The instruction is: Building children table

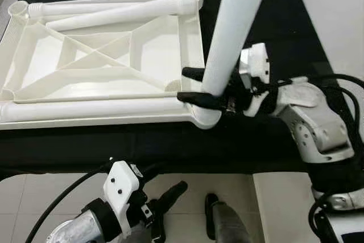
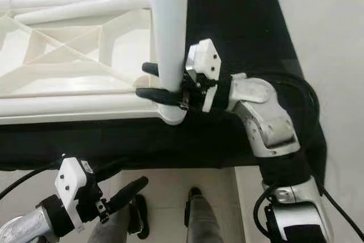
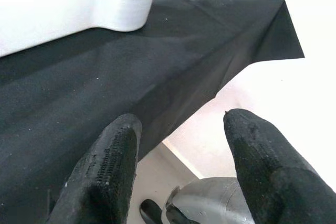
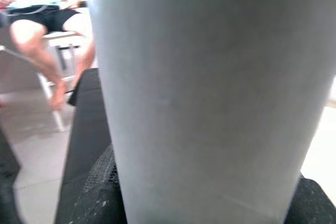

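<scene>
Where the tiled floor [image 1: 51, 194] meets the near edge of the black cloth [image 3: 131, 72], the left pincer [image 3: 181, 166] hangs low with its 2 black fingers spread and nothing between them. A little farther in, the right pincer [image 1: 196, 87] reaches from the right and pinches 1 white table leg [image 1: 236, 27] just above its base, 1 finger on each side. That leg stands nearly upright, its long axis rising toward the camera and leaning slightly right, its lower end seated in the near-right corner socket [image 1: 206, 119] of the upturned white tabletop [image 1: 102, 61]. The tabletop lies flat on the cloth-covered desk, ribbed underside up. 3 more white legs lie on it, their long axes running roughly left to right: 1 along the near edge [image 1: 91, 109] and 2 near the far edge [image 1: 114, 14]. Beyond the desk, a seated person's legs [image 4: 42, 51] can be made out.
</scene>
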`<state>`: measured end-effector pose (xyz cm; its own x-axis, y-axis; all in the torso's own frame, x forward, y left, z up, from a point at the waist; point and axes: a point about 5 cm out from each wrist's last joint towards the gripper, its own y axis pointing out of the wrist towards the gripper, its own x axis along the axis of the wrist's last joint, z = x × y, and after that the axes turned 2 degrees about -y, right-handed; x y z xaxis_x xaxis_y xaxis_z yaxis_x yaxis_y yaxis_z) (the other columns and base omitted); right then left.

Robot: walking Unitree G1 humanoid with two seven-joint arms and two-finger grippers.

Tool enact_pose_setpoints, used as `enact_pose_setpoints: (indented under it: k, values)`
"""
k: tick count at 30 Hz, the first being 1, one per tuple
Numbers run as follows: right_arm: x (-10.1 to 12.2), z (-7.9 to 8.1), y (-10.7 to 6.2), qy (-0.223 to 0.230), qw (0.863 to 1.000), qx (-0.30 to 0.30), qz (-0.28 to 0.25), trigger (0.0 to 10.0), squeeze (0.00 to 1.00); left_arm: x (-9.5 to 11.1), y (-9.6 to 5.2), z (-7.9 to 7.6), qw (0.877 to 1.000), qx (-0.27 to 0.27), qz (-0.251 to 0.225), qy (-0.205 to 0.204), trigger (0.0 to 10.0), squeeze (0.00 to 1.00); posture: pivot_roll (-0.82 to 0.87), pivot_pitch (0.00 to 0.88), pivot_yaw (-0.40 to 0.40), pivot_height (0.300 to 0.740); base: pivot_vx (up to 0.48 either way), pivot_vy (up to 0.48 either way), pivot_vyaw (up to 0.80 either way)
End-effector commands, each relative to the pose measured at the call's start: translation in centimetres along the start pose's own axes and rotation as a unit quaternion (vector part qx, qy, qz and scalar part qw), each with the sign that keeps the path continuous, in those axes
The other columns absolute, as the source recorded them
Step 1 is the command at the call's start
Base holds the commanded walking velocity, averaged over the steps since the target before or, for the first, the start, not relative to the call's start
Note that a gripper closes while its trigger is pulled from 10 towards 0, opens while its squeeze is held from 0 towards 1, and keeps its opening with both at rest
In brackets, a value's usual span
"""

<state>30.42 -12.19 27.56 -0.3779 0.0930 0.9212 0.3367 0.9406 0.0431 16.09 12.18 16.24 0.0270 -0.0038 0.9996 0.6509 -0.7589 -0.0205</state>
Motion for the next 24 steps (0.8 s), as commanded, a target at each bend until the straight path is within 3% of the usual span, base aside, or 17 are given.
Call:
enact_pose_setpoints:
  k: [1,8,11,12,13,14,15,16,17,18,20,24]
  values:
    - [-4.8,0.4,-0.7,0.092,0.991,-0.045,0.084,10.0,0.00,-0.3,-0.2,-0.3,1.000,-0.004,0.009,-0.012,10.0,0.00,0.08,0.428,0.039,0.740,0.000,0.000,0.00]
    - [-5.9,0.8,-0.7,0.111,0.984,-0.082,0.114,10.0,0.00,-0.3,-0.1,-0.4,1.000,-0.004,0.008,-0.012,10.0,0.00,0.08,0.428,0.038,0.740,0.000,0.000,0.00]
    - [-6.7,1.4,-0.7,0.138,0.972,-0.121,0.145,10.0,0.00,-0.3,-0.1,-0.4,1.000,-0.003,0.008,-0.013,10.0,0.00,0.07,0.427,0.029,0.740,0.000,0.000,0.00]
    - [-7.4,1.6,-0.8,0.165,0.953,-0.195,0.162,10.0,0.00,-0.4,-0.2,-0.4,1.000,-0.003,0.009,-0.013,10.0,0.00,0.06,0.426,0.007,0.740,0.000,0.000,0.00]
    - [-7.4,1.6,-0.8,0.165,0.953,-0.195,0.162,10.0,0.00,-0.4,-0.2,-0.4,1.000,-0.003,0.009,-0.013,10.0,0.00,0.06,0.426,0.007,0.740,0.000,0.000,0.00]
    - [-8.2,1.6,-1.2,0.169,0.905,-0.346,0.183,10.0,0.00,-0.4,-0.3,-0.5,1.000,-0.004,0.009,-0.013,10.0,0.00,0.06,0.426,0.001,0.740,0.000,0.000,0.00]
    - [-8.7,1.9,-2.0,0.173,0.853,-0.450,0.201,10.0,0.00,-0.5,-0.3,-0.5,1.000,-0.004,0.010,-0.013,10.0,0.00,0.06,0.426,0.001,0.740,0.000,0.000,0.00]
    - [-8.8,5.0,-1.7,0.189,0.827,-0.488,0.205,10.0,0.00,-0.4,-0.2,-0.5,1.000,-0.003,0.009,-0.014,10.0,0.00,0.08,0.422,-0.002,0.740,0.000,0.000,0.00]
    - [-8.4,7.0,-1.5,0.202,0.820,-0.498,0.198,10.0,0.00,-0.4,-0.1,-0.5,1.000,-0.003,0.008,-0.014,10.0,0.00,0.08,0.422,-0.002,0.740,0.000,0.000,0.00]
    - [-8.2,8.6,-0.9,0.220,0.820,-0.494,0.186,10.0,0.00,-0.4,0.0,-0.5,1.000,-0.002,0.007,-0.014,10.0,0.00,0.07,0.436,0.012,0.740,0.000,0.000,0.00]
    - [-7.9,8.9,-0.3,0.225,0.822,-0.496,0.168,10.0,0.00,-0.4,0.0,-0.5,1.000,-0.001,0.007,-0.013,10.0,0.00,0.07,0.421,0.016,0.740,0.000,0.000,0.00]
    - [-7.5,7.5,1.0,0.197,0.832,-0.499,0.142,10.0,0.00,-0.5,0.3,-0.3,1.000,-0.001,0.007,-0.012,10.0,0.00,0.07,0.398,0.016,0.740,0.000,0.000,0.00]
